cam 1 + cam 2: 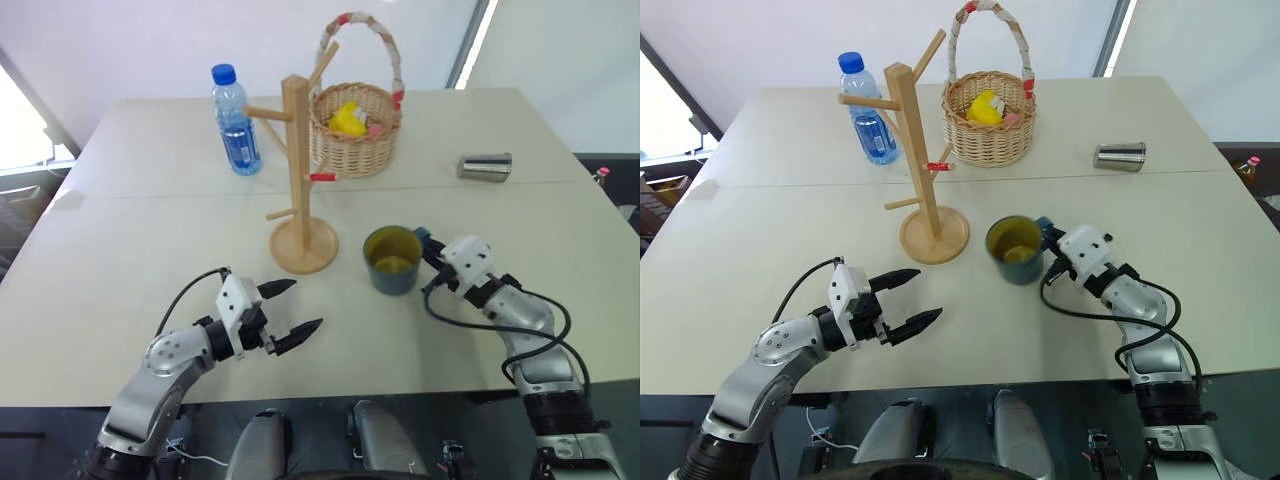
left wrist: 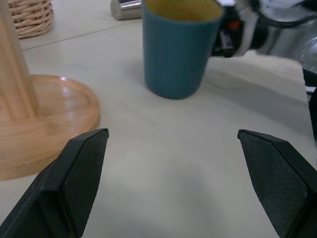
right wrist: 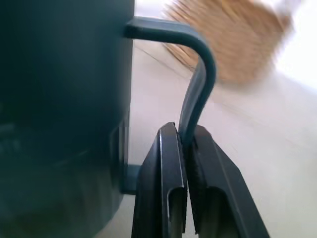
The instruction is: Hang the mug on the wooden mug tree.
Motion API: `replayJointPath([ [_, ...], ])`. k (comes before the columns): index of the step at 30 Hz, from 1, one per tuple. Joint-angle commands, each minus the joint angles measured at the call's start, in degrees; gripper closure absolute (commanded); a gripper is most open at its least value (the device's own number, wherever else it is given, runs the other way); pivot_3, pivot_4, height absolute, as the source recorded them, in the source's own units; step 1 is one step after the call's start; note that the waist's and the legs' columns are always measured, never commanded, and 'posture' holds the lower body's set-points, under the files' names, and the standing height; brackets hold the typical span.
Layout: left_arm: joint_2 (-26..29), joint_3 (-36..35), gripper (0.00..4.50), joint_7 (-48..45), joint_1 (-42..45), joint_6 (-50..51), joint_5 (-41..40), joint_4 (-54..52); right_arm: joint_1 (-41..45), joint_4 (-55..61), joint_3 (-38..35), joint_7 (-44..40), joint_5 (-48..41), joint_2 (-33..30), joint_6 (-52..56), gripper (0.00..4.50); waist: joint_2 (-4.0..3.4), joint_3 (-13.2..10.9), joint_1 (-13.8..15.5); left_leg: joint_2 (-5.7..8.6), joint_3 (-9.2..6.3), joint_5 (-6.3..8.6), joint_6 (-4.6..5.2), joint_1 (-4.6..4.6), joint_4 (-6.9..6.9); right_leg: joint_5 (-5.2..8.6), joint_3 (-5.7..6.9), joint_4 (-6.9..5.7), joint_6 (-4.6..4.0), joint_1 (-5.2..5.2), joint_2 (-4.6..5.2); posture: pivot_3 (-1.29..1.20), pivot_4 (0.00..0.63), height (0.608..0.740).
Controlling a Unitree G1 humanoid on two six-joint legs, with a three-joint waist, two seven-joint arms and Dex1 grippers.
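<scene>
Pinching the mug's (image 1: 391,260) handle (image 3: 198,94) in our right gripper (image 3: 184,144), we have the grasp; hooking remains. The mug is just off the table (image 1: 150,250), the tree (image 1: 300,180) just beyond-left of that gripper. Our left gripper (image 1: 297,307) hovers wide. Pale table, bright white walls.

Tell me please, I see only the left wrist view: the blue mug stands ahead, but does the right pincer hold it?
Observer: Yes. The right pincer is shut on the handle of the mug, clamping its lower part.
Operator: Is the mug lifted already?
Observer: I cannot tell; in the head view it is upright, at or just above the table, right of the wooden mug tree.
Operator: Which pegs are free?
Observer: All of them I can see; nothing hangs on the tree.
Operator: And my left pincer?
Observer: The left pincer is open, empty, in front of the tree's base.
</scene>
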State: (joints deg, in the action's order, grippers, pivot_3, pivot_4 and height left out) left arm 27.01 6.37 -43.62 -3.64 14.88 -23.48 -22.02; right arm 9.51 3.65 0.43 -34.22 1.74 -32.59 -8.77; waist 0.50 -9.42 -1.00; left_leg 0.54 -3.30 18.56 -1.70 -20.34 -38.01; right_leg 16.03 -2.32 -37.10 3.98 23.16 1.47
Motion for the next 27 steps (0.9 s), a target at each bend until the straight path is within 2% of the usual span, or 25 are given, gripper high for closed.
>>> replayJointPath([
  [1, 0.77, -2.68, 0.00, -0.35, 0.52, -1.91, 0.04, 0.43, 2.32, 10.89, 2.75, -1.77, 4.79, -2.62, 0.55, 4.46, 0.00, 0.00, 0.13, -0.01, -0.03, 0.00, 0.00, 0.01, 0.00, 0.00, 0.01, 0.00, 0.00, -0.01, -0.01, 0.00, 0.150, 0.740],
  [7, 1.74, -7.06, 0.00, -1.75, 1.82, -2.86, -1.74, 2.25, 11.13, 21.01, 4.49, -5.36, 6.44, -4.66, 11.10, 4.46, 0.05, -0.03, 0.36, 0.00, -0.04, 0.00, -0.01, -0.02, -0.05, 0.00, 0.04, 0.00, 0.00, -0.01, 0.00, 0.00, 0.150, 0.740],
  [15, 4.32, -14.38, 0.00, -4.44, 4.56, -1.46, -6.97, 4.18, 23.00, 22.10, 6.79, -8.75, 6.82, -4.85, 21.70, 4.46, 0.13, -0.08, 0.29, 0.00, -0.05, 0.00, -0.01, -0.09, -0.05, 0.00, 0.05, 0.04, -0.01, 0.05, 0.05, 0.00, 0.150, 0.740],
  [27, 5.23, -17.16, 0.00, -4.74, 5.27, 2.49, -12.80, 1.03, 29.43, 16.70, 9.92, -7.98, 10.00, -4.02, 23.28, 4.46, 0.15, -0.09, 0.23, 0.00, -0.04, 0.00, -0.01, -0.13, -0.02, 0.00, 0.04, 0.09, -0.01, 0.09, 0.10, 0.00, 0.150, 0.740],
])
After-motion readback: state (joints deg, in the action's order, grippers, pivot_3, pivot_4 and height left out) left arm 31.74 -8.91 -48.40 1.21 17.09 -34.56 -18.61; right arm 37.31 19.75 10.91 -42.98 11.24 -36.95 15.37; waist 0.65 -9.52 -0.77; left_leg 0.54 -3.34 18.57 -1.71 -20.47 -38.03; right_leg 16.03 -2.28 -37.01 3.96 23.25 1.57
